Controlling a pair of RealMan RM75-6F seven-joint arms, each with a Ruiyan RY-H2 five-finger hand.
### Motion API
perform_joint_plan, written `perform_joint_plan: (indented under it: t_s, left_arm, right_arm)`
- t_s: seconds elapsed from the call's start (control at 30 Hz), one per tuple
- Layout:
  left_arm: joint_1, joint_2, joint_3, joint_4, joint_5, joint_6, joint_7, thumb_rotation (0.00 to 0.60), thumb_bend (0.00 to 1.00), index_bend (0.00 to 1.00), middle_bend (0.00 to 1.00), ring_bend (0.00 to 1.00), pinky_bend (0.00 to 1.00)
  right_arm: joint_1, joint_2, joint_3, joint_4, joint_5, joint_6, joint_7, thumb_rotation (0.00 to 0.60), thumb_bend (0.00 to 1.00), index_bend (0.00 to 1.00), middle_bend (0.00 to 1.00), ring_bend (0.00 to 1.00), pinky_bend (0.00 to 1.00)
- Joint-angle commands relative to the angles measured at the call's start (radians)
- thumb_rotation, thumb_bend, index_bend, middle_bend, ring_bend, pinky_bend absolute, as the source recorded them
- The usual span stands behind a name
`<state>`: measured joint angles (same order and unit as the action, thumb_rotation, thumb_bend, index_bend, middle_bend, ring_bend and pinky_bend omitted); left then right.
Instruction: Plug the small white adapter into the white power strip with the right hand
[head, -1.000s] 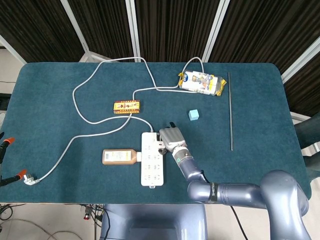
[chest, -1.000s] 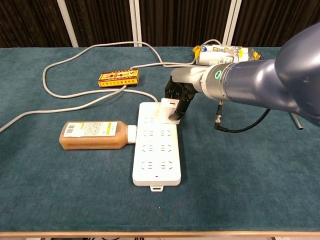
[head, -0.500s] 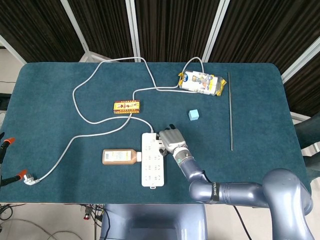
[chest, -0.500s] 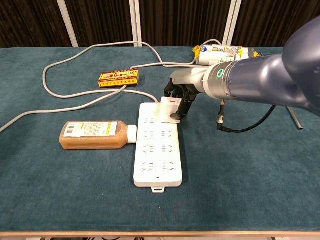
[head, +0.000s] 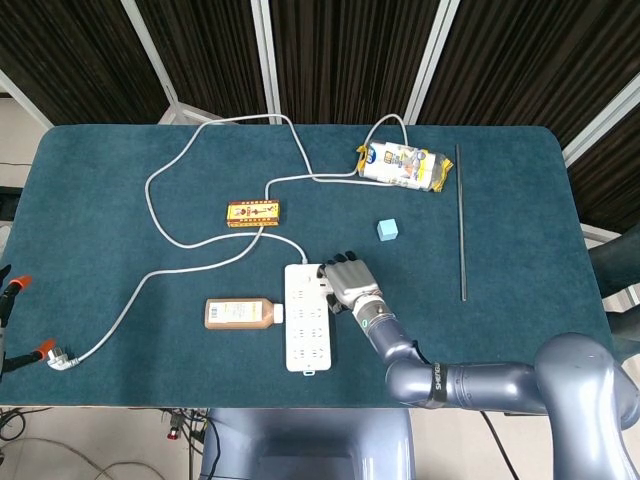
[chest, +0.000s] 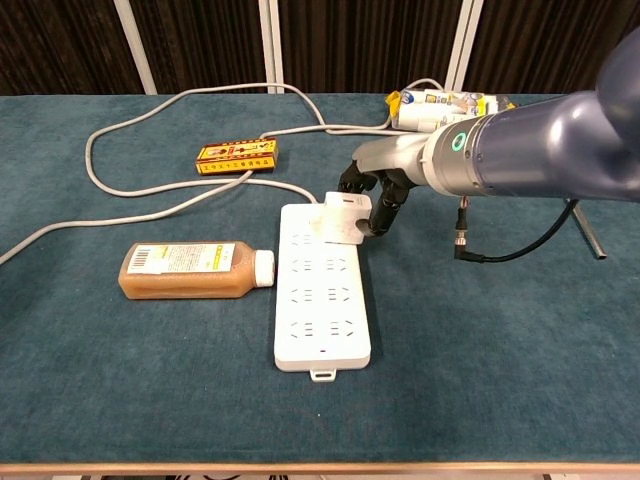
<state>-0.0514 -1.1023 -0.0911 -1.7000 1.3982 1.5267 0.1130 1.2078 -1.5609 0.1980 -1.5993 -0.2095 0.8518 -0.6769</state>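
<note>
The small white adapter (chest: 343, 218) is seated at the far right corner of the white power strip (chest: 322, 322), its blocky body clasped by the curled fingers of the right hand (chest: 378, 196). No writing on either is legible. At 9 o'clock lies an amber bottle (chest: 190, 270) with an unreadable label; open cloth extends toward 3 o'clock.

The white power strip (head: 307, 316) lies lengthwise on the table (head: 120, 200). The right hand (head: 348, 283) rests against the strip's upper right corner, fingers curled. A brown bottle (head: 239, 313) touches the strip's left side. A blue cube (head: 387, 229) sits beyond the strip.
</note>
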Motion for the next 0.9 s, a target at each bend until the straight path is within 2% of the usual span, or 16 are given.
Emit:
perform_joint_plan:
  t_s: [0.03, 0.43, 0.6, 0.7, 0.8, 0.87, 0.9]
  left_arm:
    - [0.001, 0.0, -0.001, 0.0, -0.001, 0.002, 0.0, 0.6, 0.09, 0.18, 0.0, 0.0, 0.0]
    - [-0.001, -0.004, 0.002, -0.001, 0.001, -0.001, 0.009, 0.6, 0.09, 0.19, 0.0, 0.0, 0.0]
    - [-0.002, -0.004, 0.002, -0.001, -0.002, -0.004, 0.01, 0.6, 0.09, 0.19, 0.0, 0.0, 0.0]
    - [-0.004, -0.004, 0.001, -0.001, -0.006, -0.009, 0.011, 0.6, 0.09, 0.19, 0.0, 0.0, 0.0]
    - [-0.005, -0.004, 0.001, -0.001, -0.006, -0.011, 0.012, 0.6, 0.09, 0.19, 0.0, 0.0, 0.0]
    - [-0.005, -0.004, 0.001, -0.001, -0.006, -0.01, 0.012, 0.6, 0.09, 0.19, 0.0, 0.0, 0.0]
    - [-0.004, -0.004, 0.001, -0.001, -0.005, -0.01, 0.012, 0.6, 0.09, 0.19, 0.0, 0.0, 0.0]
  right_arm:
    - [0.008, 0.022, -0.015, -0.024, 0.011, -0.008, -0.012, 0.6, 0.61, 0.23, 0.19, 0.07, 0.0]
    - [-0.001, 0.156, -0.046, -0.164, 0.01, 0.007, 0.002, 0.6, 0.61, 0.22, 0.17, 0.04, 0.0]
    - [-0.024, 0.223, -0.026, -0.222, -0.029, 0.029, 0.054, 0.6, 0.61, 0.22, 0.17, 0.05, 0.01]
    - [-0.058, 0.253, 0.002, -0.246, -0.077, 0.054, 0.12, 0.6, 0.61, 0.24, 0.18, 0.11, 0.14]
    - [-0.094, 0.277, 0.044, -0.258, -0.128, 0.089, 0.196, 0.6, 0.61, 0.29, 0.22, 0.19, 0.37]
    - [-0.122, 0.289, 0.075, -0.26, -0.164, 0.115, 0.254, 0.6, 0.61, 0.33, 0.25, 0.25, 0.6]
    - [-0.131, 0.292, 0.084, -0.26, -0.176, 0.122, 0.272, 0.6, 0.61, 0.34, 0.26, 0.27, 0.68]
